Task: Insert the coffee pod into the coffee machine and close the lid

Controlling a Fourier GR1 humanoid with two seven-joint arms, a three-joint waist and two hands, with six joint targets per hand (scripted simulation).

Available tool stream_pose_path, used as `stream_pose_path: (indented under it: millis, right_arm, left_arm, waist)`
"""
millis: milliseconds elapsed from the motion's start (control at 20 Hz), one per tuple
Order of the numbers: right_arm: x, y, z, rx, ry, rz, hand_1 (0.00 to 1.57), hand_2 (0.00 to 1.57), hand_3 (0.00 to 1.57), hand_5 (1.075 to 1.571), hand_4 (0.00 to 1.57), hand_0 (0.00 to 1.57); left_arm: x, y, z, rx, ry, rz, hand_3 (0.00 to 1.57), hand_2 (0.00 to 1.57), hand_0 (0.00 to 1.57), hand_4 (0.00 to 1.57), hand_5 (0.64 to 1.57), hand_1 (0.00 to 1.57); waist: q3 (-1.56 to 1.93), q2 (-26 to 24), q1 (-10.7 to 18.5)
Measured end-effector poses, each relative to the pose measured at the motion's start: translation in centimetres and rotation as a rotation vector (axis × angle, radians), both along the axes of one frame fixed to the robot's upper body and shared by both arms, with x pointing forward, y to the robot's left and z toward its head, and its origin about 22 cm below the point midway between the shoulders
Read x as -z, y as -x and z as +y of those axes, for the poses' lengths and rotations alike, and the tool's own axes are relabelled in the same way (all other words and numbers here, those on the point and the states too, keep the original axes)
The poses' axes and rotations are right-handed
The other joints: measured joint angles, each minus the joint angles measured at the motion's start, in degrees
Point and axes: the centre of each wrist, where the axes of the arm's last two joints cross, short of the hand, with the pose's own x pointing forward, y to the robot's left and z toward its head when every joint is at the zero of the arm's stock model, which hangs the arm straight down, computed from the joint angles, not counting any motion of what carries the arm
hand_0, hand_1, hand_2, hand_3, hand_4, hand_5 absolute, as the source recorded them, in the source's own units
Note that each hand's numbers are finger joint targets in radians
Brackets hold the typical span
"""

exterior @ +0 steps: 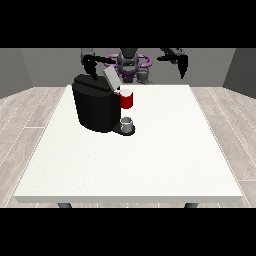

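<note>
Nearest to us, the white surface (150,165) stretches wide and bare across its front half. Further back, left of centre, sits the coffee machine (95,107), a bulky black block. At its right side a small grey cup (127,123) stands on the machine's low base. Just above that cup, there's the red coffee pod (126,92), showing pale at its top. The grey lid (111,79) stands tilted up and open, leaning towards the far left.

Further back now: the hand at the view's left (91,66) hovers above the machine's far top edge, just beside the raised lid, dark fingers pointing down; curled or straight, I cannot tell. The hand at the view's right (182,64) hangs well apart from everything, raised over the far right corner, fingers drooping down and relaxed, holding nothing.

Around it all, pale plank floor (30,115) and grey walls (45,65) behind.
</note>
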Motion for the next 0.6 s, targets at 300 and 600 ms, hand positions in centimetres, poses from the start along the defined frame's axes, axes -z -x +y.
stream_pose_path:
  millis: [300, 600]
  right_arm:
    - [-0.9, -1.3, 1.1, -0.043, 0.038, -0.003, 0.00, 0.00, 0.00, 1.571, 0.00, 0.00]
    - [-1.6, -2.6, 1.7, -0.039, 0.050, -0.050, 0.00, 0.00, 0.00, 1.571, 0.00, 0.00]
  left_arm:
    - [-0.8, 0.4, 1.2, -0.034, 0.000, -0.018, 0.00, 0.00, 0.00, 0.00, 1.571, 0.00]
    - [-2.0, 0.4, 1.2, -0.029, 0.001, -0.047, 0.00, 0.00, 0.00, 0.00, 1.571, 0.00]
  waist:
    - [-0.01, 1.3, -1.2]
    - [-0.18, 3.0, -0.3]
